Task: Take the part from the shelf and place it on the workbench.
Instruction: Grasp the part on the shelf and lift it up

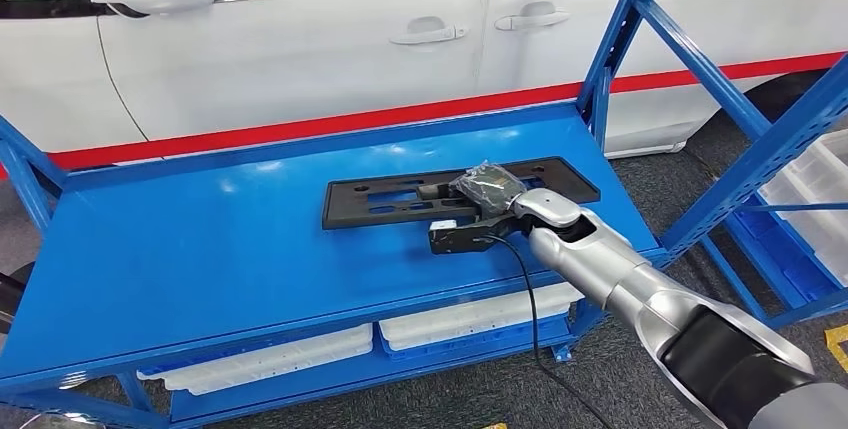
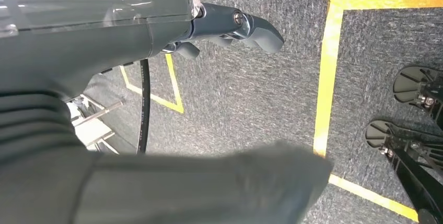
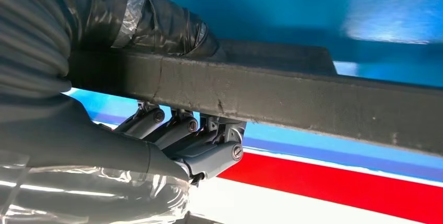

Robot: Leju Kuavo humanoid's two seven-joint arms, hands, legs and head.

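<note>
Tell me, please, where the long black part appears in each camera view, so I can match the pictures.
Head view: the black part lies on the blue shelf, mid-picture, with the right hand gripping its near edge.
Right wrist view: the part crosses the picture as a dark bar, fingers curled under it.
Left wrist view: the part is not in it.
Shared landmark: the car's red stripe.

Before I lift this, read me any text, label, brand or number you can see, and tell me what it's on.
None legible.
Cable by the left hand: faint pale print along its jacket, too small to read.
Black part gripped by the right hand: no lettering visible.
White car and blue shelf: no text, only a red stripe on the car.
</note>
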